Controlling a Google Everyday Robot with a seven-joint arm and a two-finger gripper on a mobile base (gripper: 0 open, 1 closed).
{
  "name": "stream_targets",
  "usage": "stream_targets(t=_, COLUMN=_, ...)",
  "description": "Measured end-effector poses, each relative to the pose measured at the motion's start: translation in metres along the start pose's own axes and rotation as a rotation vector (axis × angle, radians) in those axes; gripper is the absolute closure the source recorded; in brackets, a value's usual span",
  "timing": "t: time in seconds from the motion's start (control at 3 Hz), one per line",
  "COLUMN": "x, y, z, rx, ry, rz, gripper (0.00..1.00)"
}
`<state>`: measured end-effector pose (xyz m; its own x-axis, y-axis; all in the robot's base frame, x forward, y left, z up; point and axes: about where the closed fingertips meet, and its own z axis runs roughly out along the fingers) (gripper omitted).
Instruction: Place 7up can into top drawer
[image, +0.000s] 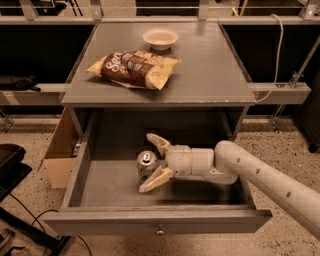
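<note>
7up can (146, 165) upright in top drawer (150, 222) | gripper (146, 163) fingers (159, 143) spread wide around it, holding nothing

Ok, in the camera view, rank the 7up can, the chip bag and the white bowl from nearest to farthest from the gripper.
1. 7up can: standing in the top drawer, between the fingers of the open gripper.
2. Chip bag: on the tabletop, above and behind the drawer.
3. White bowl: near the tabletop's back edge, beyond the bag.
</note>
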<state>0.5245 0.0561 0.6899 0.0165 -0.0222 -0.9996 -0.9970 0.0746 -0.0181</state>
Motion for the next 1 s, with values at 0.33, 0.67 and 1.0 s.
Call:
stream_targets(t=0.33, x=0.0, y=0.0, z=0.0, rx=0.0, ry=0.0, rz=0.0, gripper=0.0)
stream_targets(t=0.67, x=-0.014, y=0.002, z=-0.001, rx=-0.021, ry=-0.017, rz=-0.024, gripper=0.0)
stream_targets(t=1.0, x=-0.051, y=0.005, z=-0.02, rx=-0.054, ry=-0.023, rz=-0.083, gripper=0.0)
